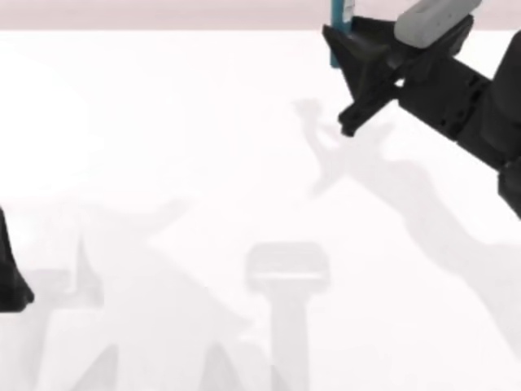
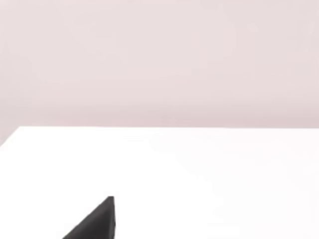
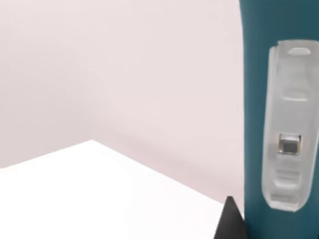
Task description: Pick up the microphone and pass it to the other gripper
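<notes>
My right gripper (image 1: 346, 72) hangs over the far right of the table, shut on the microphone (image 1: 338, 28). Only the slim teal handle shows in the top view, standing upright and cut off by the picture's far edge; the head is out of view. In the right wrist view the microphone (image 3: 259, 124) fills the side of the picture, its white switch strip (image 3: 289, 124) facing the camera. One black fingertip (image 3: 230, 221) lies against the handle. My left gripper (image 1: 11, 281) is parked at the table's left edge, open; one of its fingers (image 2: 97, 223) shows over bare table.
The white table (image 1: 203, 163) carries only shadows of the arms. The right arm's black links and white segment (image 1: 431, 20) reach in from the right edge. A pale wall rises behind the table's far edge.
</notes>
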`<action>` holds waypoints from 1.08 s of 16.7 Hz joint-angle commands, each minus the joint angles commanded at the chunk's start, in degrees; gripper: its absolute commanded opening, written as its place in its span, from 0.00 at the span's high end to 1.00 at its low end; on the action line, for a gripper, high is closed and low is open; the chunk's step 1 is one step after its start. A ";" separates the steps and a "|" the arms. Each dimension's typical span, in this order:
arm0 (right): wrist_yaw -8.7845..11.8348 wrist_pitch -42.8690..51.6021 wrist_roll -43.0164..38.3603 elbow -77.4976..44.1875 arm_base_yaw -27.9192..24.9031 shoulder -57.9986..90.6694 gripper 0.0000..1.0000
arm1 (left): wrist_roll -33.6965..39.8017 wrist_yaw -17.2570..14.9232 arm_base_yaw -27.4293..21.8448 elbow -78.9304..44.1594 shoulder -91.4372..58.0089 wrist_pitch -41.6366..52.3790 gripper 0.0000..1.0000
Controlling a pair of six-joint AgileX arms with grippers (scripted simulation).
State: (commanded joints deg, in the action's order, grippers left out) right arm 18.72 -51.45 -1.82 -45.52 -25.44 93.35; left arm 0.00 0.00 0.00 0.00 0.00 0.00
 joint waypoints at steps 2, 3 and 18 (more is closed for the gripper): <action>-4.32 -3.20 -0.36 1.88 -4.51 -0.31 1.00 | 0.00 0.00 0.00 0.00 0.00 0.00 0.00; -6.32 -4.67 -0.52 2.75 -6.64 -0.52 1.00 | 0.00 0.00 0.00 0.00 0.00 0.00 0.00; -10.05 -7.46 -0.79 4.35 -10.47 -1.04 1.00 | -0.08 -0.64 -0.24 -0.60 -0.72 -0.35 0.00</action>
State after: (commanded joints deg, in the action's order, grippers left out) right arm 8.67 -58.91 -2.61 -41.17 -35.91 92.31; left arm -0.08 -0.64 -0.24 -0.60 -0.72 -0.35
